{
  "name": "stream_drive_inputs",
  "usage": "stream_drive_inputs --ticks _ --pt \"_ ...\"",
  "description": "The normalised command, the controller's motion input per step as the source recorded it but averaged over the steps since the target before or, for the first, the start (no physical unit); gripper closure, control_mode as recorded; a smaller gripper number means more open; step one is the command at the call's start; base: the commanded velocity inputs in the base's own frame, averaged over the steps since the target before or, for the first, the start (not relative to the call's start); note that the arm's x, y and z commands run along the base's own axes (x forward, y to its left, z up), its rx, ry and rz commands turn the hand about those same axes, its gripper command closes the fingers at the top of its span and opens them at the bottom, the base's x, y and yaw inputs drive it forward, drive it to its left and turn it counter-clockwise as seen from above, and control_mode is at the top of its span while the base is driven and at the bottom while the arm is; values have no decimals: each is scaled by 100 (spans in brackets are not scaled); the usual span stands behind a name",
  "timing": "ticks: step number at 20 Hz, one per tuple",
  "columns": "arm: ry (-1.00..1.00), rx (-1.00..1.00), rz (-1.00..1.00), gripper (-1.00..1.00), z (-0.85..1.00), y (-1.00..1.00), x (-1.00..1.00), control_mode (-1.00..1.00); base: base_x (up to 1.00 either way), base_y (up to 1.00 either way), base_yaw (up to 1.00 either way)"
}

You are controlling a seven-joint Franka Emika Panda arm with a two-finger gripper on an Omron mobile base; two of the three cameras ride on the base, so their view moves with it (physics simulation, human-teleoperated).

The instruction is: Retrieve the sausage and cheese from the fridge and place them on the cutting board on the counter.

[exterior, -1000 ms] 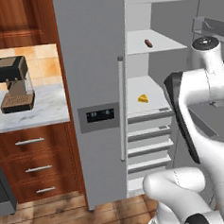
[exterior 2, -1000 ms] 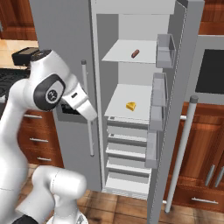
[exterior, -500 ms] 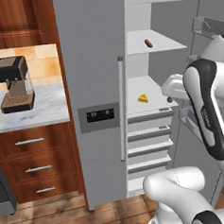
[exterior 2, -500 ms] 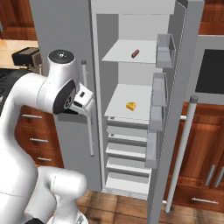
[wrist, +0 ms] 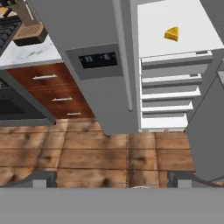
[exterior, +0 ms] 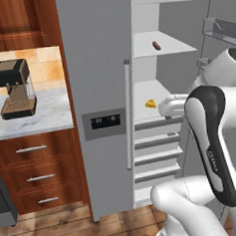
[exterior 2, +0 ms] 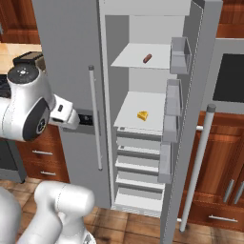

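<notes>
- So far I have delivered nothing: the tall grey two-door fridge [exterior 2: 71,71] stands with its right door swung open.
- Inside the fridge, the thin reddish-brown sausage link [exterior 2: 147,58] lies on the upper white shelf.
- One shelf lower in the fridge sits the bright yellow cheese wedge [wrist: 171,33], untouched.
- My hand [wrist: 111,181] hangs outside the fridge, fingers spread, holding nothing.
- Both pickups and both placements remain.

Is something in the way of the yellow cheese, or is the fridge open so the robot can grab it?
Nothing visible blocks it. The fridge has its right door swung open, and the cheese sits alone on a white shelf, open at the front. The sausage lies on the shelf above.
</notes>
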Motion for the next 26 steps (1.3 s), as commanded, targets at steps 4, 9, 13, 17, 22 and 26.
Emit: stream_drive_inputs --ticks 4,9,13,17,22,26 --pt "-9 -3 -1 -100 0 8 -46 -100 0 0 0" --pt "0 0 -3 -100 2 0 -48 -100 0 0 0" --pt "-2 0 -9 -100 14 0 -46 -100 0 0 0" --pt "-2 0 -12 -100 9 -1 -18 -100 0 0 0" --pt "-6 0 -8 -100 18 -6 0 -100 0 0 0" --pt "-4 0 -4 -100 28 -23 -1 -100 0 0 0"
